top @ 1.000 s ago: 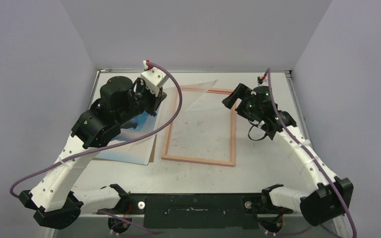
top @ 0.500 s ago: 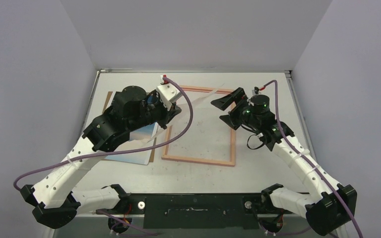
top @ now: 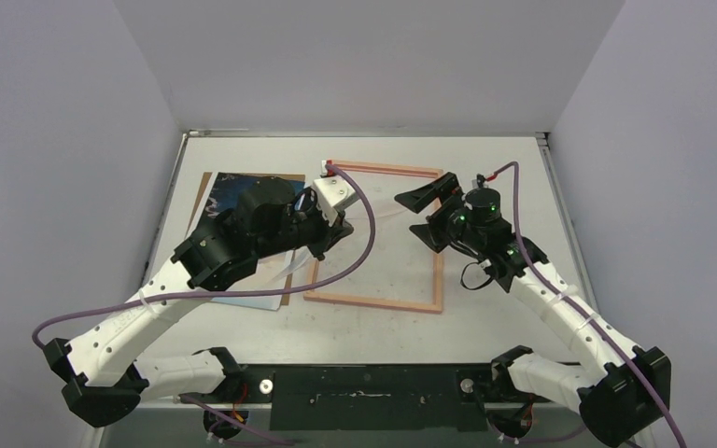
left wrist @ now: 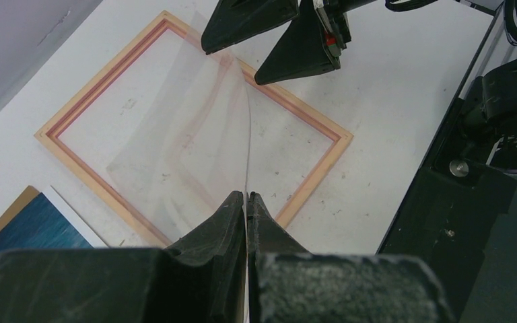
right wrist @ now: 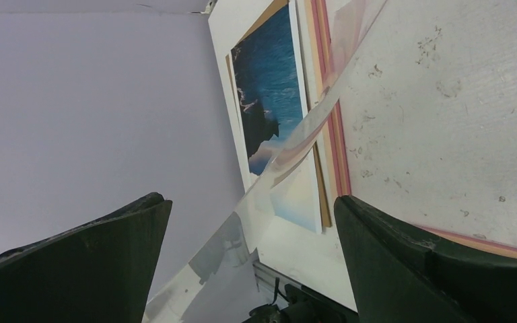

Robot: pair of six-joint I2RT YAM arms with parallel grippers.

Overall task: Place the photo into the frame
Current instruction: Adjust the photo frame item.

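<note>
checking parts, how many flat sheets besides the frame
3: a clear plastic sheet pinched in the left hand above the thin pink rectangular frame; a blue sky photo print left of it; a brown backing board under that print. More may be hidden.

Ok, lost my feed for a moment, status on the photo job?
Left gripper shut on clear sheet, held over frame. Right gripper open astride sheet's far edge. Photo beside frame, not in. Sheet in the way.

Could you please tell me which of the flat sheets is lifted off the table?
The clear plastic sheet, pinched by the left gripper above the frame; the photo and brown backing board lie flat on the table.
</note>
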